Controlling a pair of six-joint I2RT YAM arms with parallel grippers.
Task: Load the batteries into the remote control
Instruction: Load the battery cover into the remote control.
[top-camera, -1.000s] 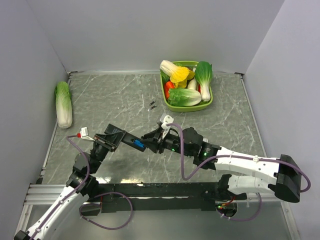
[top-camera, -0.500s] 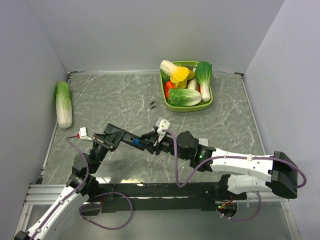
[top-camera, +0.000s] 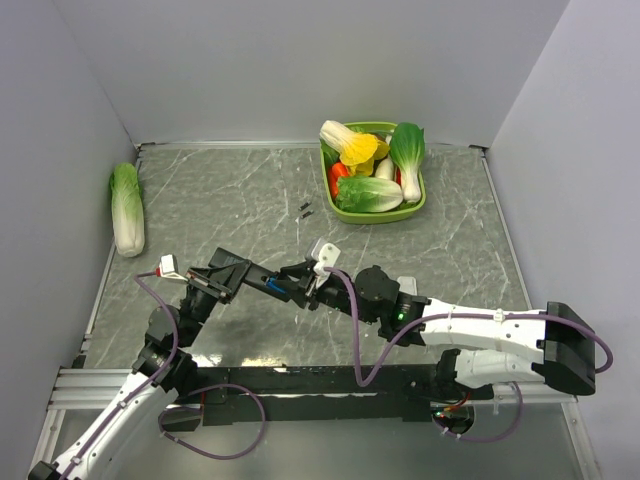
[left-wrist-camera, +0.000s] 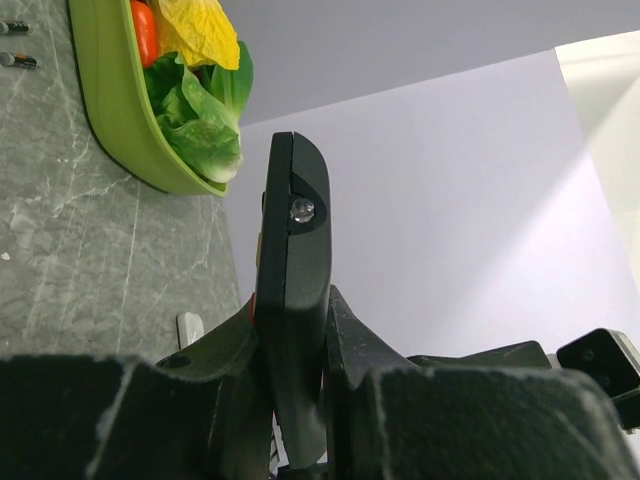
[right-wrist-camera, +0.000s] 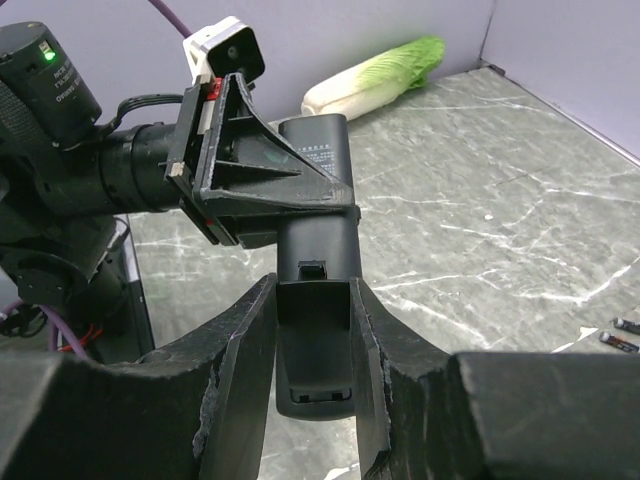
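My left gripper (top-camera: 237, 274) is shut on the black remote control (top-camera: 252, 277) and holds it off the table, edge-on in the left wrist view (left-wrist-camera: 293, 270). In the right wrist view the remote (right-wrist-camera: 314, 170) shows its back, pointing at my right gripper (right-wrist-camera: 312, 292). The right gripper (top-camera: 299, 284) is shut on a black battery cover (right-wrist-camera: 313, 345), which lies against the remote's near end. A sliver of a blue battery (top-camera: 272, 286) shows between the two grippers in the top view. Two dark batteries on the table show in both wrist views.
A green tray (top-camera: 381, 218) of toy vegetables stands at the back right and also shows in the left wrist view (left-wrist-camera: 120, 130). A napa cabbage (top-camera: 127, 208) lies by the left wall. Two tiny dark batteries (top-camera: 305, 210) lie mid-table.
My right gripper has moved left, up to the remote's end. Less of the blue battery shows than a second ago. The left arm has barely moved.
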